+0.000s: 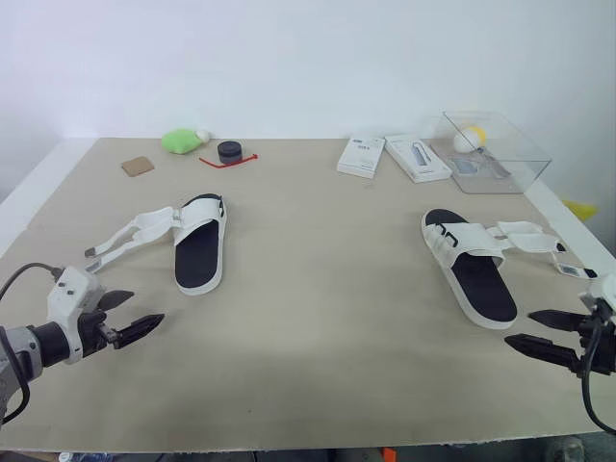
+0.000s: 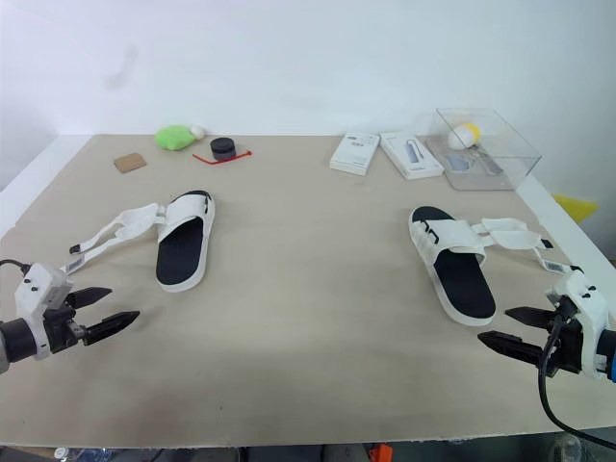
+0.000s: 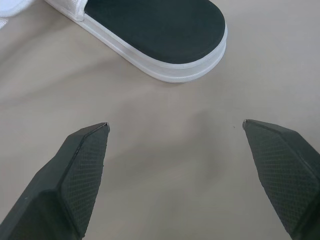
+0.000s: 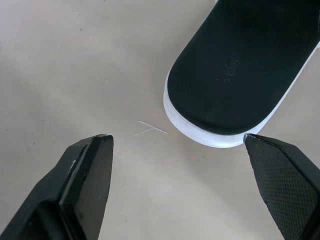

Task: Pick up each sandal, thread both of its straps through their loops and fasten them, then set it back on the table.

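Holding the left tool [image 1: 147, 306] and the right tool [image 1: 518, 326] wide and empty, low over the near part of the bench [image 1: 327, 318], each pointing at the heel of the sandal on its own side, likely lining up a first pick. Leaving the left sandal [image 1: 199, 252] and the right sandal [image 1: 476, 274] lying flat and well apart, straps [image 1: 135, 231] splayed outward (nothing looking fastened yet). Making out print on the white boxes [image 1: 361, 156] and tags [image 1: 572, 272] on strap ends, but reading none of it.

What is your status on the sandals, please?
Left gripper open, right gripper open, both empty. Left sandal, right sandal flat on table, straps loose, splayed outward. Nothing in the way.
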